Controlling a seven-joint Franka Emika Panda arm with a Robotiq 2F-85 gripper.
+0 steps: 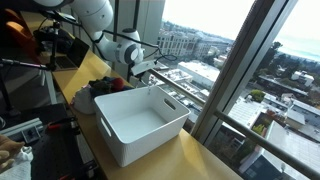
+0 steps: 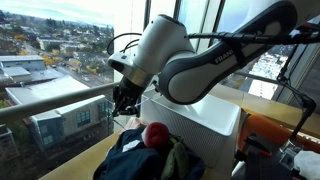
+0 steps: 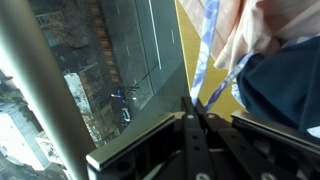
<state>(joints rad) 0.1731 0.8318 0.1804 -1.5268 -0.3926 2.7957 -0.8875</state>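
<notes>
So we've got a wooden bench [image 1: 205, 160] running right along a tall window [image 1: 240, 60], way up over a city.

Nearest to us in an exterior view is a white bin [image 1: 140, 125], sitting on the bench close to the window-side edge. Nothing shows inside it.

Just past the bin's far end is the pile of clothes [image 1: 100, 88]. It's mostly dark stuff heaped on the bench, and in an exterior view there's a red piece [image 2: 155, 133] lying on top of it.

Above the window-side edge of that pile hang the fingers [image 2: 124, 100], pointing down, on the end of the big white arm [image 2: 200, 65].

In the wrist view the fingers [image 3: 190, 108] are pressed tight together, hardly a gap at all. A blue-and-white striped cloth [image 3: 205, 50] runs down right to their tips, with a navy garment [image 3: 285, 90] just beside it. The fingers are most likely pinching that striped bit.

Beyond all that it's just glass, rooftops and streets far below.
</notes>
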